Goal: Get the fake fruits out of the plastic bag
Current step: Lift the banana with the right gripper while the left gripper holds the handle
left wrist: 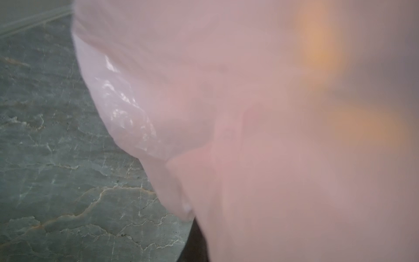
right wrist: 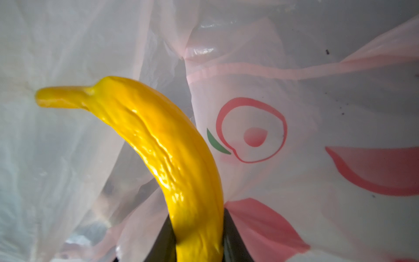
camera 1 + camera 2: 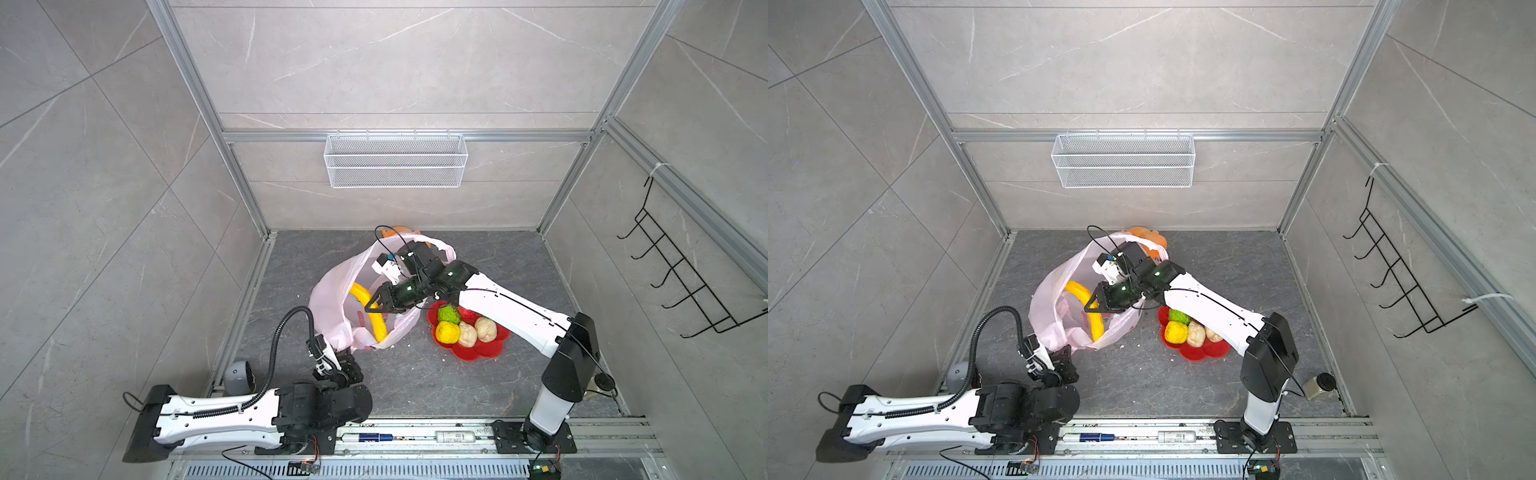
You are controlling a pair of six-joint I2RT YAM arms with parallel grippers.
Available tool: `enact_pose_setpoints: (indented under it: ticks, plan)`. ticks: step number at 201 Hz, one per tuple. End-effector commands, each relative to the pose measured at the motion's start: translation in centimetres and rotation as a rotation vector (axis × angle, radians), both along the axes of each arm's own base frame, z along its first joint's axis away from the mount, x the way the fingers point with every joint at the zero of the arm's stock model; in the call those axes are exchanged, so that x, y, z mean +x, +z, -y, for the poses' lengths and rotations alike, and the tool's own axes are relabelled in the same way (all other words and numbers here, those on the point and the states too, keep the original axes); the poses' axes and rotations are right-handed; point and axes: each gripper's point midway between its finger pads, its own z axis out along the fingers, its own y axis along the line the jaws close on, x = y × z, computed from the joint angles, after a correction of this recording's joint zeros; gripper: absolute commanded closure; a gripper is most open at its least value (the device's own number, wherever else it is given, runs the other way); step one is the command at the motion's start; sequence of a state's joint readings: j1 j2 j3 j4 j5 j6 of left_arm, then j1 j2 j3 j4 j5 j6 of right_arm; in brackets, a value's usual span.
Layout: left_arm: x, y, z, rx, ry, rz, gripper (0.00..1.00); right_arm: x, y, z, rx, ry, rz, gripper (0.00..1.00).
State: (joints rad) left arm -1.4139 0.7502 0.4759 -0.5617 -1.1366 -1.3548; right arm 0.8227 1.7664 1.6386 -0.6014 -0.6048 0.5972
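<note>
The plastic bag (image 3: pixel 328 291) lies open, its near corner pinched by the closed left gripper (image 3: pixel 345 358); four fruits (image 3: pixel 467 332) sit on the red plate (image 3: pixel 486 352). Inside the bag, the right gripper (image 2: pixel 199 245) clamps the banana (image 2: pixel 163 147), which likely needs lifting clear next.

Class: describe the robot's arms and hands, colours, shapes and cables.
White smooth shells with black joints on both. The left arm carries a ribbed black hose, the right arm a thin black cable. The right hand is black, tapering to narrow tips.
</note>
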Motion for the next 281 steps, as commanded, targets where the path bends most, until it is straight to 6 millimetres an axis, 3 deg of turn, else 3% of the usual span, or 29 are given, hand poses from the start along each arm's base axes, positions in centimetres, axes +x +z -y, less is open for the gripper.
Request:
enact_pose_setpoints:
  ticks: [1,52,96,121,198,218,244,281]
  plan:
    - [0.6,0.3,3.9,-0.018,-0.104,-0.038,1.0,0.3,2.0,0.8,0.023,-0.023,0.065,0.96]
    - [0.6,-0.2,6.3,0.018,-0.144,-0.077,1.0,2.6,3.5,0.2,0.026,-0.082,0.122,0.97]
    - [0.2,0.8,6.0,-0.028,-0.174,-0.081,1.0,5.9,1.4,1.3,-0.101,-0.16,0.266,0.97]
    - [0.0,0.9,6.4,-0.026,-0.202,-0.091,1.0,7.4,1.3,1.6,-0.14,-0.201,0.322,0.98]
    - [-1.0,-1.3,6.7,-0.025,-0.224,-0.109,1.0,8.6,4.6,0.6,-0.071,-0.256,0.31,0.98]
    - [-1.2,-1.7,6.6,-0.022,-0.219,-0.12,1.0,8.4,5.0,0.3,-0.048,-0.247,0.298,0.98]
    - [-0.6,-1.0,5.9,0.003,-0.182,-0.082,1.0,6.6,5.1,0.1,-0.018,-0.185,0.245,0.97]
    - [1.1,0.0,3.5,0.017,-0.078,-0.026,1.0,2.9,4.0,2.0,-0.049,-0.099,0.208,0.97]
